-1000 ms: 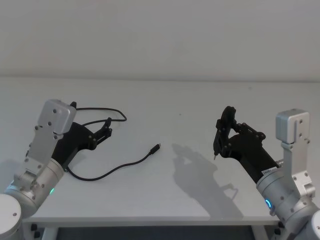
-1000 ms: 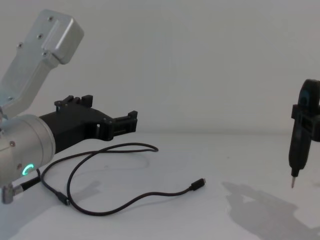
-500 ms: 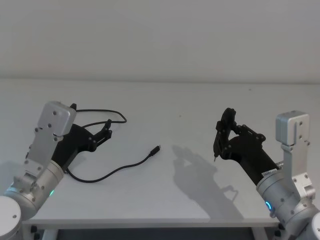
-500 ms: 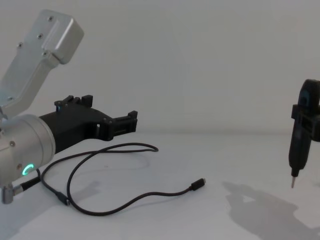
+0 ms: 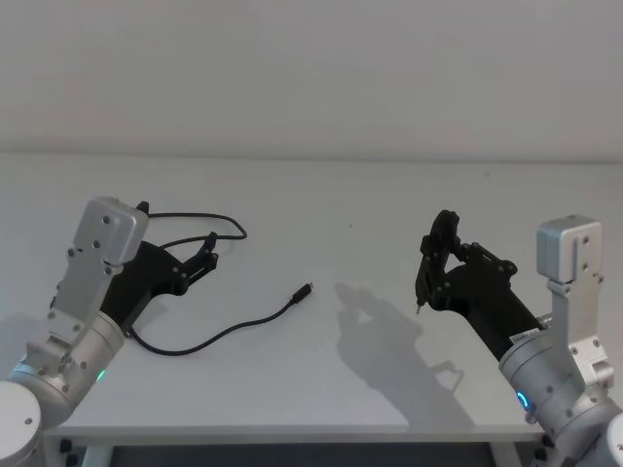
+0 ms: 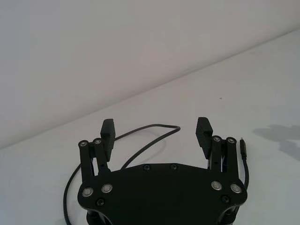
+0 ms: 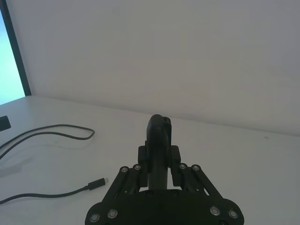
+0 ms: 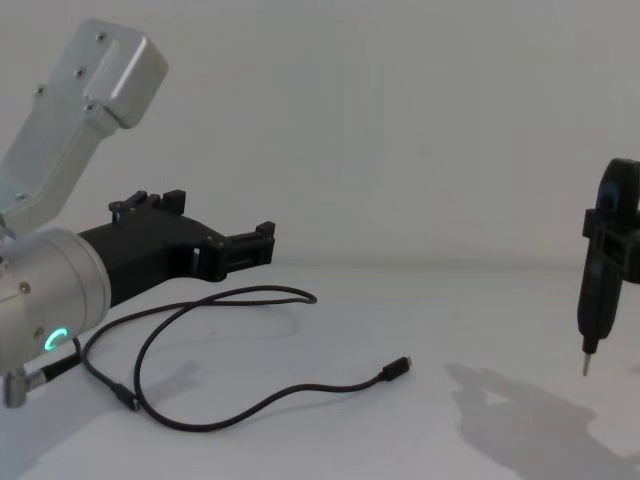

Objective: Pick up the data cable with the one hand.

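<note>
1. The left gripper (image 5: pixel 208 249) hovers over the left of the table (image 5: pixel 389 195), fingers spread wide. It sits just above the far loop of the data cable (image 5: pixel 243 322), which lies flat in loose curves, with 1 plug near the table's middle.
2. The cord is thin and hugs the surface. Fingers closing a touch high or to one side would likely catch nothing, and too low they would scrape the table.
3. Lifted by 1 strand, the slack may drag and the free plug swing.
4. The right gripper (image 7: pixel 159 157), closed on a pointed tool (image 8: pixel 598 290), is well apart on the right, so a clash looks unlikely.
5. There is open table all round, but the cable's near bend lies toward the front edge, and dragging it that way could spill it.
</note>
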